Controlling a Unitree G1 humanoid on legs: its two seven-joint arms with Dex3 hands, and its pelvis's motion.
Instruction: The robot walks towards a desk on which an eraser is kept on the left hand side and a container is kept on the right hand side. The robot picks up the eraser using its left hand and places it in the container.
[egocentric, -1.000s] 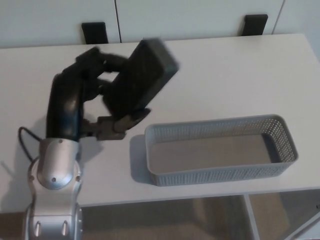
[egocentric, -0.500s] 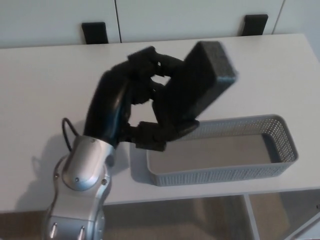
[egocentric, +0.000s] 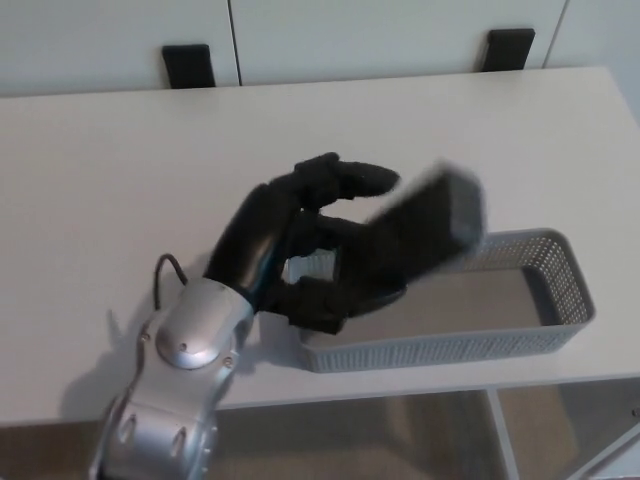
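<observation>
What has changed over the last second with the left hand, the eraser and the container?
The left hand has carried the eraser rightward across the desk, from left of the container to above its left half. The eraser is blurred and tipping downward; whether the hand has let go is unclear. The container has not moved.

Office (white desk (egocentric: 120, 170), cabinets (egocentric: 350, 35))
</observation>
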